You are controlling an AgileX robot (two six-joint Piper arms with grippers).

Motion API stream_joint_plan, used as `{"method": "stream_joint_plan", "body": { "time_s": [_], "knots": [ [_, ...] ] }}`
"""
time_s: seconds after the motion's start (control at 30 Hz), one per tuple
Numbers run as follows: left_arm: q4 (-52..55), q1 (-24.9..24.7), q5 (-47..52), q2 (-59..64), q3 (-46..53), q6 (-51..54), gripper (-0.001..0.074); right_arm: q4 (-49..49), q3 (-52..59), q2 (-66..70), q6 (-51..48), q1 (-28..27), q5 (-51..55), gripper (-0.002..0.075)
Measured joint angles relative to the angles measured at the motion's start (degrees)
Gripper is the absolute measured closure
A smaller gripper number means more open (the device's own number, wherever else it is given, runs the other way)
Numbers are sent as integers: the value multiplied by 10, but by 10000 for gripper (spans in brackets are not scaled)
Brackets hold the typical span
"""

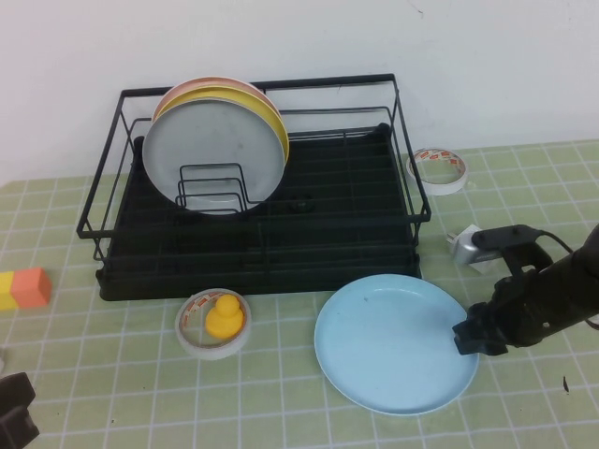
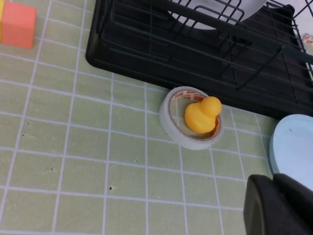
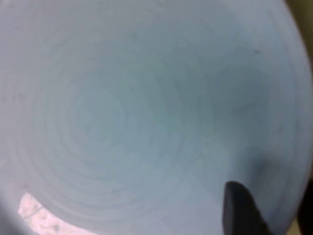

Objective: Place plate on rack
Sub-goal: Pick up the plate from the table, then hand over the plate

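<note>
The light blue plate [image 1: 393, 346] lies on the green mat in front of the black wire rack [image 1: 328, 234]. My right gripper [image 1: 468, 339] is at the plate's right rim. In the right wrist view the plate [image 3: 122, 107] fills the picture; the gripper [image 3: 271, 205] is open, with one finger over the plate and the other at its outer edge. My left gripper [image 1: 14, 412] is raised at the near left corner, shut and empty [image 2: 279, 205]. The left wrist view shows the plate's edge [image 2: 296, 147] and the rack's front [image 2: 195, 54].
A grey plate [image 1: 211, 150] and a yellow plate [image 1: 267, 108] stand in the rack's left dividers. A tape roll [image 1: 192, 327] holding a yellow duck [image 1: 225, 318] lies left of the blue plate. Another tape roll [image 1: 438, 170], a white adapter [image 1: 461, 245] and an orange block [image 1: 30, 287] lie around.
</note>
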Motion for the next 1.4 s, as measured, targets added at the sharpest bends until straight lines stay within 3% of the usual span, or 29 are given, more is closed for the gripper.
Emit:
{"method": "stream_joint_plan", "body": {
  "time_s": [0.27, 0.47, 0.57, 0.7, 0.77, 0.83, 1.1, 1.3, 1.4],
  "knots": [
    [-22, 0, 0, 0, 13, 0, 736, 4, 0, 1, -12, 5, 1, 688],
    [-159, 0, 0, 0, 14, 4, 720, 4, 0, -13, -14, 5, 26, 716],
    [-265, 0, 4, 0, 14, 48, 593, 4, 0, -49, -14, 5, 47, 716],
    [-416, 0, 18, 0, 14, 166, 306, 27, 0, -125, -19, 12, 87, 716],
    [-470, 0, 25, 0, 14, 229, 216, 43, 0, -158, -30, 29, 99, 717],
    [-512, 0, 32, 0, 14, 283, 177, 56, 0, -195, -37, 59, 102, 717],
    [-554, 0, 42, 10, 14, 358, 181, 134, -5, -268, -72, 174, 95, 717],
    [-551, 0, 56, 49, 15, 384, 184, 205, -34, -275, -124, 203, 106, 717],
    [-550, 0, 73, 72, 16, 407, 244, 248, -39, -276, -183, 206, 114, 716]
  ]
}}
